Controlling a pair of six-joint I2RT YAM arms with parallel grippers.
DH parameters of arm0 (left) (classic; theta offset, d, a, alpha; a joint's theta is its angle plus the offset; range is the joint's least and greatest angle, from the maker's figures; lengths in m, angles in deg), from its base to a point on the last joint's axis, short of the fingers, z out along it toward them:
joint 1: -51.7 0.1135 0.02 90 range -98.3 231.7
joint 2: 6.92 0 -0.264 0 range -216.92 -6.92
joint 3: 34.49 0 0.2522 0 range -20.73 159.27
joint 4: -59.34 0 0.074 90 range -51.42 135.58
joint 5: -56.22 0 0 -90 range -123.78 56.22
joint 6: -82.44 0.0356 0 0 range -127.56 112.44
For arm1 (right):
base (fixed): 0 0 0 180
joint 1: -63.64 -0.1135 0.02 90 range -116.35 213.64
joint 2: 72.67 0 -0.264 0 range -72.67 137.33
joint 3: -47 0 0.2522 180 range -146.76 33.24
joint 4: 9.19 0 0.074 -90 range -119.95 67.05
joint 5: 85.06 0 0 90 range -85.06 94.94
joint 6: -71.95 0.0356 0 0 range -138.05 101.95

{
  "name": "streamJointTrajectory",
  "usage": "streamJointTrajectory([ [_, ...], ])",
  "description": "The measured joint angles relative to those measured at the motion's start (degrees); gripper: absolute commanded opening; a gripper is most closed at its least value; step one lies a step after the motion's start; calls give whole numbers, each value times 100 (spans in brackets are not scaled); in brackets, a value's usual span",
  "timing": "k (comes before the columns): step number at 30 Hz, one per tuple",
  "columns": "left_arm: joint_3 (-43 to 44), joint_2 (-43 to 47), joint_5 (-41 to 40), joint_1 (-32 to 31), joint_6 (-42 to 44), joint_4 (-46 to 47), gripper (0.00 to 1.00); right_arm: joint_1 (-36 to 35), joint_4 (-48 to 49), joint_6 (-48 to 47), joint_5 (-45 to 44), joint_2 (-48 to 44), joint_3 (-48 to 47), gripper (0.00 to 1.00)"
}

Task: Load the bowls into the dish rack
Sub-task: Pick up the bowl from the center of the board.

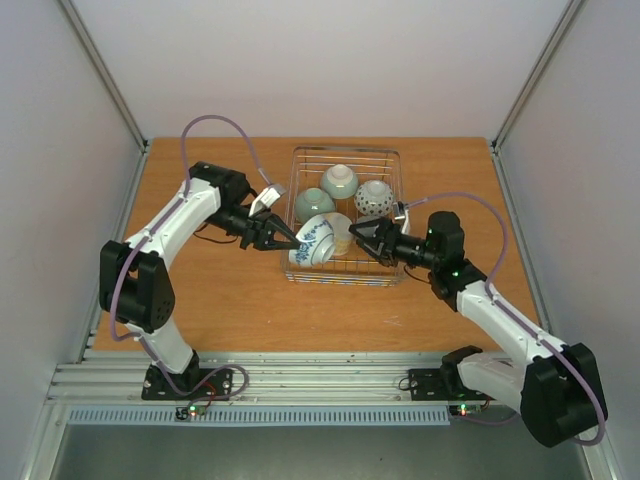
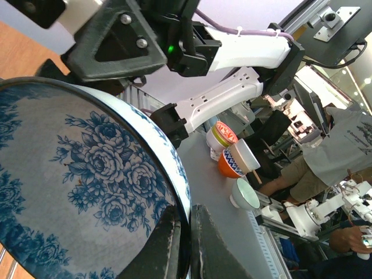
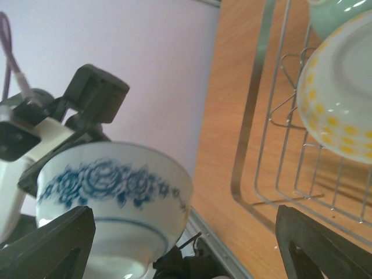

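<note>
Left fingers (image 2: 164, 247) tight on blue-flowered bowl (image 1: 312, 240) at corner of dish rack (image 1: 345, 151); right fingers (image 3: 58, 238) wide alongside.

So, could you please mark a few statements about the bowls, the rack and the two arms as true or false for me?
1. The left jaws are shut on the rim of the blue-patterned bowl. True.
2. The right jaws are shut on a bowl. False: they stand open and hold nothing.
3. Two pale green bowls sit in the dish rack. True.
4. The dish rack stands at the near-left corner of the table. False: it stands mid-table, toward the far edge.
5. The white dotted bowl lies on the table outside the rack. False: it sits inside the rack.
</note>
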Motion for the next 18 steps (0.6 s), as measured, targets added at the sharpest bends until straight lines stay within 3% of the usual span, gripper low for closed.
streamJointTrajectory([
  [7, 0, -111, 76, 55, 0, -7, 1, -570, 372, 144, 31, -455, 96, 82],
  [18, 4, -269, 66, 151, -476, 9, 0, -1224, 323, -96, -256, -179, 74, 77],
])
